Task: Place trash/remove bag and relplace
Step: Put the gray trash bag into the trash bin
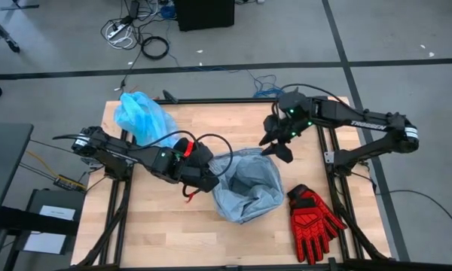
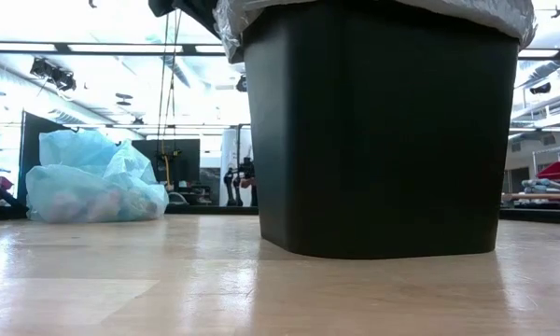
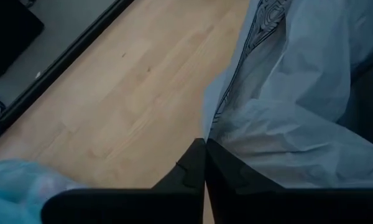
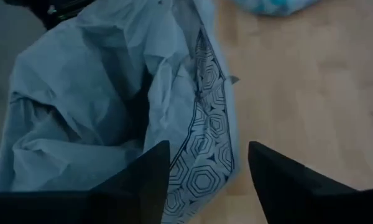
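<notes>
Left gripper (image 1: 209, 179): fingers pressed together, tips at the left rim of the grey-blue liner (image 1: 246, 183); can't tell whether any plastic is pinched between them. Right gripper (image 1: 277, 147): jaws spread wide, holding nothing, hovering over the liner's far-right rim. In the right wrist view the liner's edge (image 4: 205, 162) shows between the two fingers, printed with a hexagon pattern.

Writing: white "TROSSEN" lettering on the right arm (image 1: 361, 125).

Left arm (image 1: 128, 154) reaches in from the left edge, well above the table. Right arm comes from the right, elbow bent, wrist pointing down at the bin (image 2: 383, 131).

Bright cyan bag (image 1: 139, 115) sits at the far-left of the table, well apart from the bin; pale wads (image 2: 84, 207) show faintly through it in the low view. Red glove (image 1: 313, 218) lies near-right of the bin.
</notes>
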